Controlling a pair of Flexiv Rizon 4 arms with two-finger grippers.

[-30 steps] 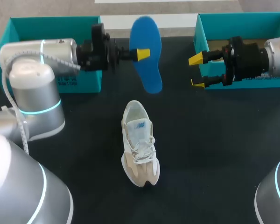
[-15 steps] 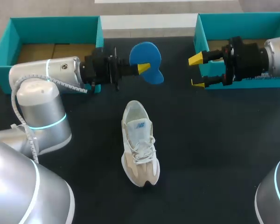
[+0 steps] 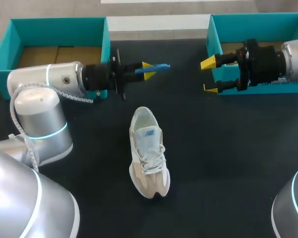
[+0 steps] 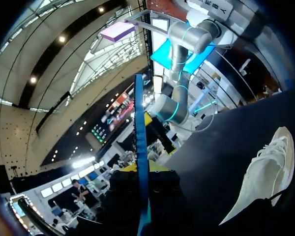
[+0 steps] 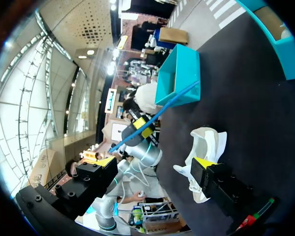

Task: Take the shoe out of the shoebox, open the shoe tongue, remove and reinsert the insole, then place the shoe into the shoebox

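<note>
A white and beige shoe (image 3: 148, 151) lies on the black table, toe toward the front edge, tongue and laces up. Behind it my left gripper (image 3: 149, 70) is shut on a blue insole (image 3: 159, 66), held upright and seen edge-on above the table. In the left wrist view the insole (image 4: 139, 123) stands as a thin blue strip out of the gripper (image 4: 141, 171), with the shoe (image 4: 263, 172) off to one side. My right gripper (image 3: 210, 76) hangs open and empty in front of the right shoebox (image 3: 258, 21). The right wrist view shows the shoe (image 5: 205, 147) ahead of its gripper (image 5: 152, 163), and the insole (image 5: 160, 114) beyond.
A teal shoebox (image 3: 54, 24) stands at the back left, partly behind my left arm. The other teal shoebox is at the back right, behind my right arm. Bare black table (image 3: 228, 163) lies to both sides of the shoe.
My left wrist has turned, so the insole went from facing the camera flat to standing edge-on, and the arm dropped lower toward the table. The right arm and the shoe stayed put.
</note>
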